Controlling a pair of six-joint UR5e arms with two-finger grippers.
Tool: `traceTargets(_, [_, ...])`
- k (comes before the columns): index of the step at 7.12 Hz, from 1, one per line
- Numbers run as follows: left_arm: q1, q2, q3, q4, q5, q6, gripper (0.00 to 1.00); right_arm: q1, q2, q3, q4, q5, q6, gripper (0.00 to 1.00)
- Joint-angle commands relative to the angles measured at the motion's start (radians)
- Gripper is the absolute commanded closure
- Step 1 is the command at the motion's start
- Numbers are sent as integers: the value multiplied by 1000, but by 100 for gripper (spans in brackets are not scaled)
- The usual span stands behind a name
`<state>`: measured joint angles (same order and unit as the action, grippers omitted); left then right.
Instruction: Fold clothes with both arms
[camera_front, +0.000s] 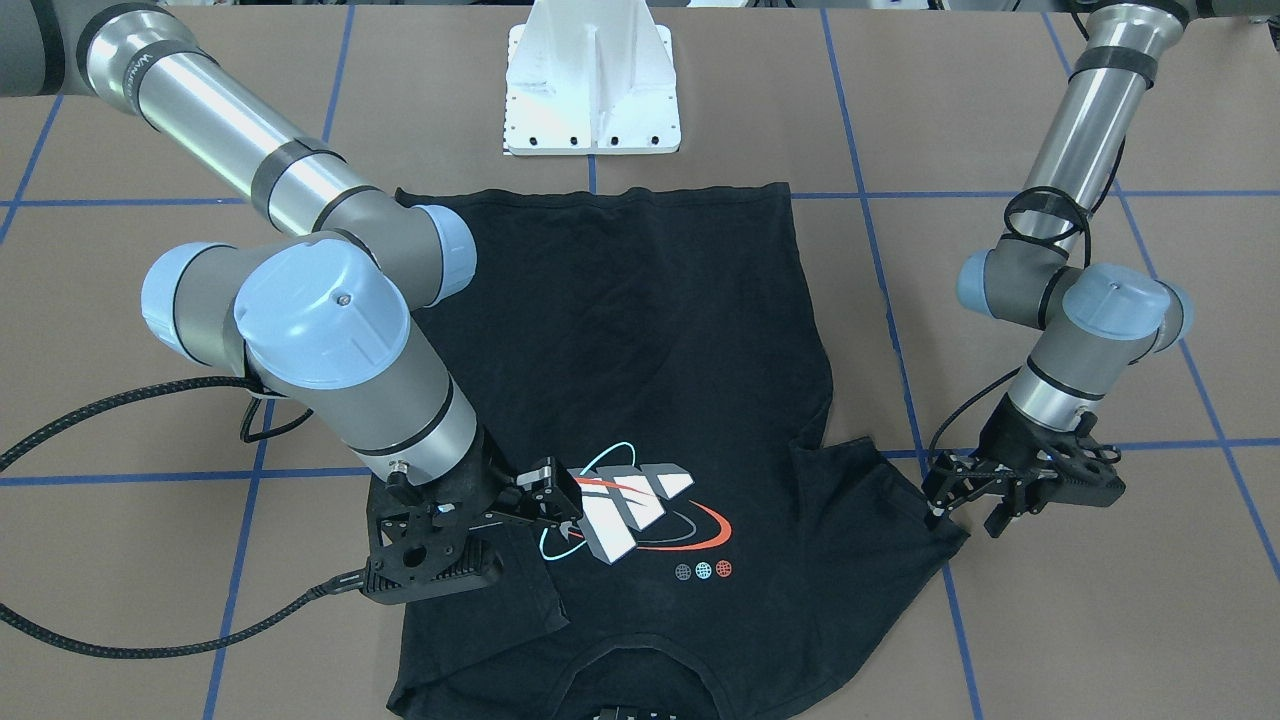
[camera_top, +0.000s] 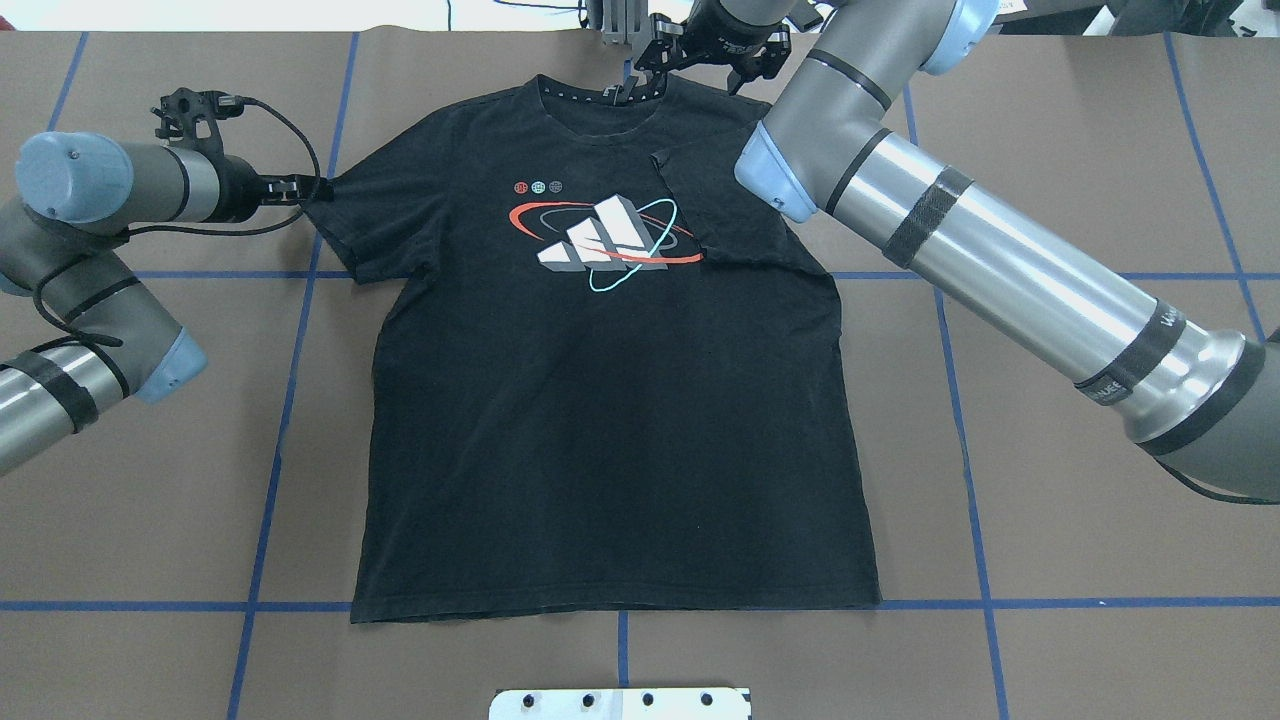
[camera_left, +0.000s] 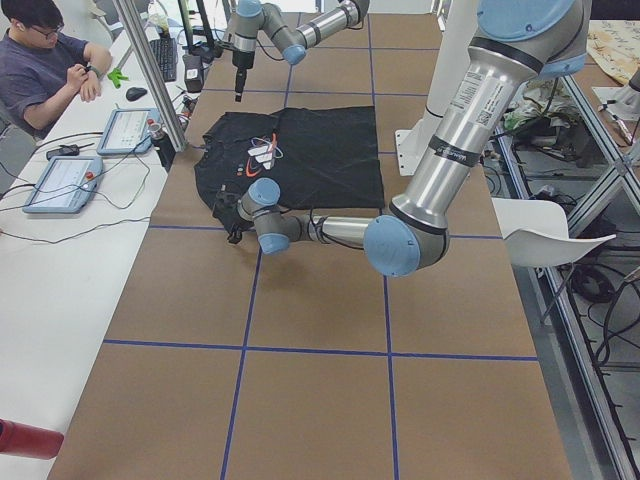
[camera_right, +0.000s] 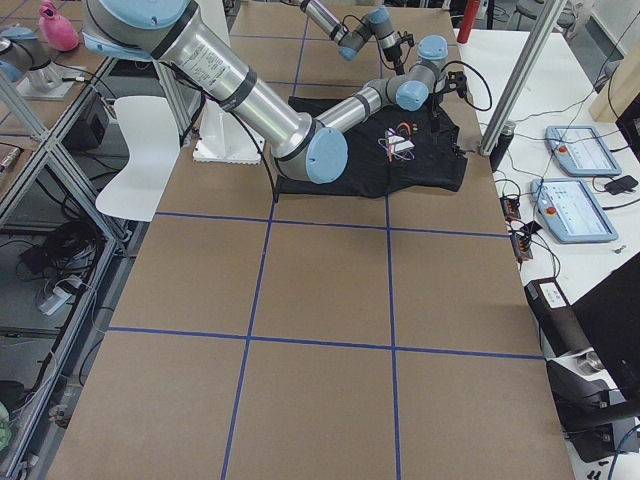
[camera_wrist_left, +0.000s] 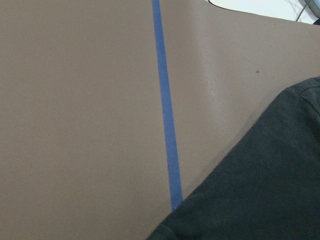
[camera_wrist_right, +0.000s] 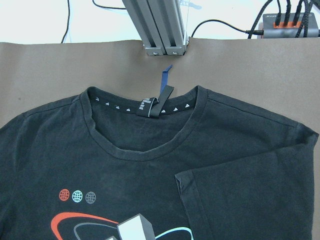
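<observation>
Found black short-sleeved cotton T-shirt (camera_top: 610, 430) flat on brown surface (camera_top: 1080, 560). Found left tool (camera_front: 965, 512) parted, empty, at sleeve hem (camera_top: 335, 225) well apart from white-grey logo (camera_top: 605, 240); right tool (camera_front: 560, 500) likewise, raised near logo. Needed hem pinched squarely.

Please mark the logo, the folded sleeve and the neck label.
logo (camera_top: 608, 232): overhead view, its white stripes.
folded sleeve (camera_wrist_right: 245, 195): right wrist view, flap's middle.
neck label (camera_wrist_right: 149, 107): right wrist view, its middle.

The T-shirt (camera_top: 600, 420) is matt black cloth, its printed logo (camera_top: 605, 240) smoother. Under it, the table (camera_top: 1100, 560) is matt brown paper. The right arm (camera_front: 215, 125) has a glossy metal tube.
</observation>
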<state>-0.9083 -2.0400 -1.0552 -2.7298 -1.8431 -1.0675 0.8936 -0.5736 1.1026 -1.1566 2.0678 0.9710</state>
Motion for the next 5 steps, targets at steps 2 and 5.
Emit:
traceTargets(2, [-6,-2,10,7,13,4,29,1,0,-3,0,0,0,0])
traceTargets(5, [-4,-26,40,7,15,1,37,1,-2,-4,0,0,0,0])
